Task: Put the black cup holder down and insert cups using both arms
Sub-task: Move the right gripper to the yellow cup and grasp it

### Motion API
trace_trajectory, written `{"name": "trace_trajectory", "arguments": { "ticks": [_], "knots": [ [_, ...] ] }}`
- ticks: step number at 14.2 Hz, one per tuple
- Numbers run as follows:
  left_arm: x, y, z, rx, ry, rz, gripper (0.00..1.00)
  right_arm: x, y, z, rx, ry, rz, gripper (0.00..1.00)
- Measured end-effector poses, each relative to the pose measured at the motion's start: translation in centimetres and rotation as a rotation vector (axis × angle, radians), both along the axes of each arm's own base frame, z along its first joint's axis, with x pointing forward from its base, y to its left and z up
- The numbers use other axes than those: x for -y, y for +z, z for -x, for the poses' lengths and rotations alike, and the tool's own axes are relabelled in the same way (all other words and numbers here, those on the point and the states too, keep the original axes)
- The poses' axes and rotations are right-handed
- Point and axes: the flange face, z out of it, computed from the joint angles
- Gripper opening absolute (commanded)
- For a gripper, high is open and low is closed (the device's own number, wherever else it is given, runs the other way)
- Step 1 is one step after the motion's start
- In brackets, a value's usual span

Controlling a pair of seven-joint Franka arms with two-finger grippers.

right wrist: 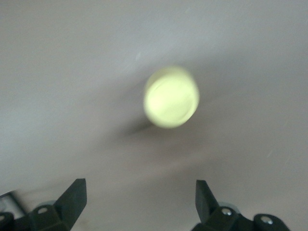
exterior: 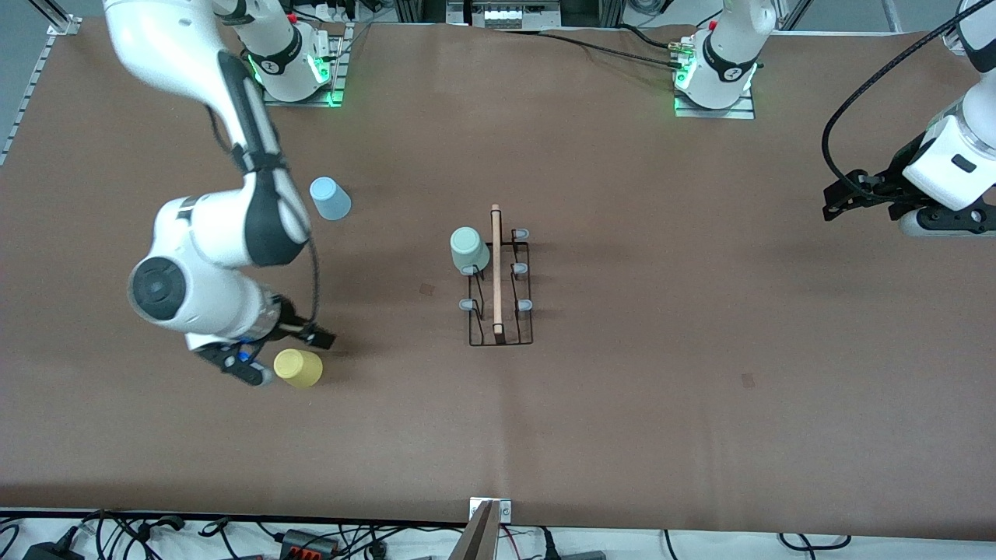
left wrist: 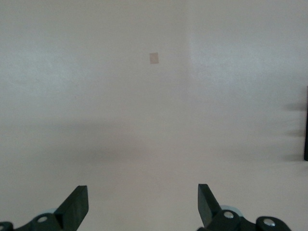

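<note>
Rack (exterior: 500, 292) black wire w/ wood rod, mint cup (exterior: 469, 250) on peg; both grippers' fingers wide open, empty

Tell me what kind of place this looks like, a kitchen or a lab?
Most likely a robotics lab: two arms bolted to plates on a brown-covered table, cables and power gear along its edge, and only a black cup holder with plastic cups.

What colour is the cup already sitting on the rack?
Mint green, on the black cup holder; the front view shows it best.
</note>
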Motion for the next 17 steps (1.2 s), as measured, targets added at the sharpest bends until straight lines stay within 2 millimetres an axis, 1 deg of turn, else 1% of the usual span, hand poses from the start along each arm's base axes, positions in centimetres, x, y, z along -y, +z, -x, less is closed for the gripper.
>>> {"name": "trace_trajectory", "arguments": {
  "ticks": [1, 2, 3, 6, 9, 13, 17],
  "knots": [
    [0.0, -0.1, -0.1, 0.001, 0.008, 0.0, 1.0, 1.9, -1.1, -0.6, 0.011, 0.061, 0.012, 1.0],
    [0.0, -0.1, -0.1, 0.003, 0.012, 0.0, 1.0, 2.9, -2.0, -1.1, 0.029, 0.122, 0.039, 1.0],
    [0.0, 0.0, -0.1, 0.004, 0.014, 0.0, 1.0, 3.1, -2.8, -1.4, 0.046, 0.169, 0.063, 1.0],
    [0.3, 0.0, -0.1, 0.005, 0.01, 0.001, 1.0, 2.1, -4.8, -2.0, 0.089, 0.224, 0.085, 1.0],
    [0.3, 0.0, -0.1, 0.006, 0.009, 0.001, 1.0, 2.1, -6.4, -2.3, 0.107, 0.245, 0.094, 1.0],
    [0.3, 0.1, -0.1, 0.007, 0.009, 0.001, 1.0, 2.0, -7.0, -2.4, 0.121, 0.226, 0.067, 1.0],
    [-0.1, 0.2, -0.1, 0.009, 0.016, 0.001, 1.0, 1.9, -8.3, -2.3, 0.111, 0.226, 0.051, 1.0]
  ]
}}
